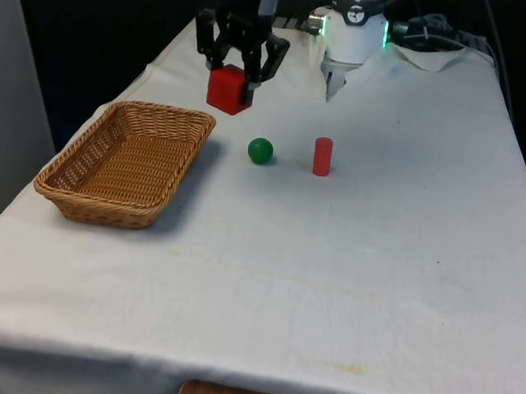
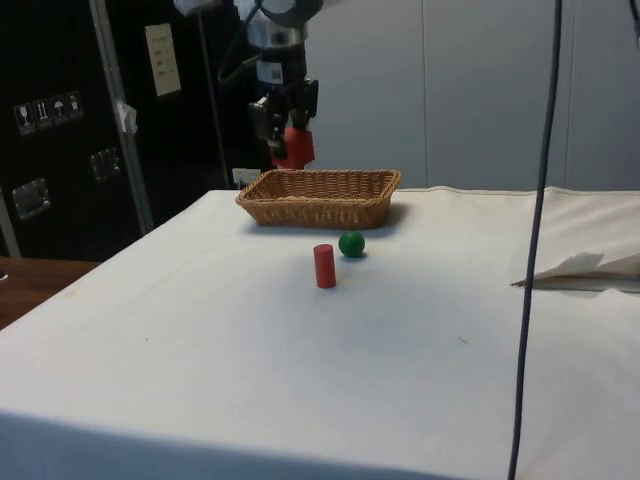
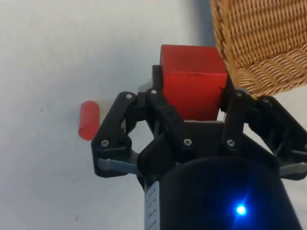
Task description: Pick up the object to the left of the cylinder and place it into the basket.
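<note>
Aloft, jaws clamp a smooth red cube (image 1: 228, 89) beside the woven wicker basket (image 1: 122, 162).

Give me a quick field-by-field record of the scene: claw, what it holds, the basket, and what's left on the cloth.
claw: shut on the red cube, lifted off the table
red cube position: in the air beside the basket's far corner, not yet over it
basket: wicker, on the front view's left, nothing visible inside
green ball: on the cloth between basket and red cylinder
red cylinder: upright, just to the front view's right of the ball, not touching it
</note>
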Robot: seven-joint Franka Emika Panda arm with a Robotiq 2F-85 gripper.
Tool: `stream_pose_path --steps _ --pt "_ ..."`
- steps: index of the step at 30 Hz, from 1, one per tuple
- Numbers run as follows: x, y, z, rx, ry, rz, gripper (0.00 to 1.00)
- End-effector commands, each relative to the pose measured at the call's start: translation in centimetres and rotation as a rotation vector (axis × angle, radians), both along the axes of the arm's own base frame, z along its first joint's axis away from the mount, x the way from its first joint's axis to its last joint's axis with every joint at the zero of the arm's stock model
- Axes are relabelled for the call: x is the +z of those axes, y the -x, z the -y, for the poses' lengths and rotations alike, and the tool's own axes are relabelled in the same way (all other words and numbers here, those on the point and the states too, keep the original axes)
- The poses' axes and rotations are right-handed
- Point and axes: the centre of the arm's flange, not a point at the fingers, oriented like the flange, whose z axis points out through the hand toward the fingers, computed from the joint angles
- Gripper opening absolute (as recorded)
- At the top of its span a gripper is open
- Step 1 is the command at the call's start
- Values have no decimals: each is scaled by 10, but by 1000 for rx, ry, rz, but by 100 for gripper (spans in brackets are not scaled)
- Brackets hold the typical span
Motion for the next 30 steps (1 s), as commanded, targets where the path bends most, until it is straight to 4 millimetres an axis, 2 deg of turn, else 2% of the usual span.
stream_pose_path --steps 1,15,16,22,23,30 --pt "-1 -1 5 2 -12 3 2" --pt "-14 -9 52 -9 -17 7 2" --pt "-13 -8 48 -11 -7 2 2" --pt "-20 -11 74 -15 -22 13 2" --pt "-20 -10 71 -17 -11 9 2" --pt "-31 -13 100 -20 -26 20 2"
